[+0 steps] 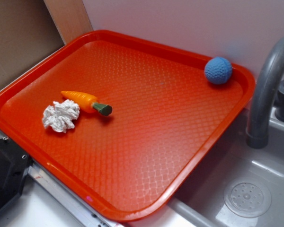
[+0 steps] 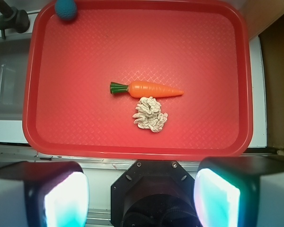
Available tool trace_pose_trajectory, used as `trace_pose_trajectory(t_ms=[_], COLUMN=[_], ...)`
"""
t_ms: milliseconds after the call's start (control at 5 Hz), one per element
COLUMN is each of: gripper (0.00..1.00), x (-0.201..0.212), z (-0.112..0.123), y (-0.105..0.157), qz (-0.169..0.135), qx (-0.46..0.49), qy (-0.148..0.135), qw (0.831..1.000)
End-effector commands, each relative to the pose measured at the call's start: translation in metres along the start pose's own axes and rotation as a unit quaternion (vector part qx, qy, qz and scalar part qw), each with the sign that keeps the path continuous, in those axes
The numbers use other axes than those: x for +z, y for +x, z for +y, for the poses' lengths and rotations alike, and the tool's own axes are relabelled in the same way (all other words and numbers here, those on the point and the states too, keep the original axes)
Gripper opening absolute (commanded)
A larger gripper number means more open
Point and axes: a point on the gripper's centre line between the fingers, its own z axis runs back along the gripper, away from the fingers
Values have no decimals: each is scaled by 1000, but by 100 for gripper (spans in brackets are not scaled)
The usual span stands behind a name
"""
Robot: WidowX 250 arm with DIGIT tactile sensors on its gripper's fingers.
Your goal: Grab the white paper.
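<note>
The white paper (image 1: 61,116) (image 2: 150,114) is a crumpled wad lying on the red tray (image 1: 146,156) (image 2: 85,52), close beside an orange toy carrot (image 1: 85,101) (image 2: 149,89). In the wrist view my gripper (image 2: 141,196) is open, its two pads (image 2: 66,201) wide apart with nothing between them. It hovers high, back from the tray's near edge, well apart from the paper. The gripper does not show in the exterior view.
A blue ball (image 1: 218,70) (image 2: 66,8) rests in a far corner of the tray. A grey sink basin (image 1: 246,189) with a curved faucet (image 1: 267,90) lies beside the tray. A black robot base (image 2: 154,198) sits below the gripper.
</note>
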Motion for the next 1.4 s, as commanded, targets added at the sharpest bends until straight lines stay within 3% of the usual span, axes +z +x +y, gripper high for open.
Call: trace_pose_trajectory(t_ms=[0,200,400,1000,1200], gripper=[100,100,100,100,100], x=[0,-28,-46,-134,-156], z=[0,-4,-4,8,26], y=[0,6,11,27,29], qz=[0,-32,-23,57,94], qx=[0,1,-3,-17,1], qy=[0,-30,-10,67,85], qw=[1000,999,1000,996,992])
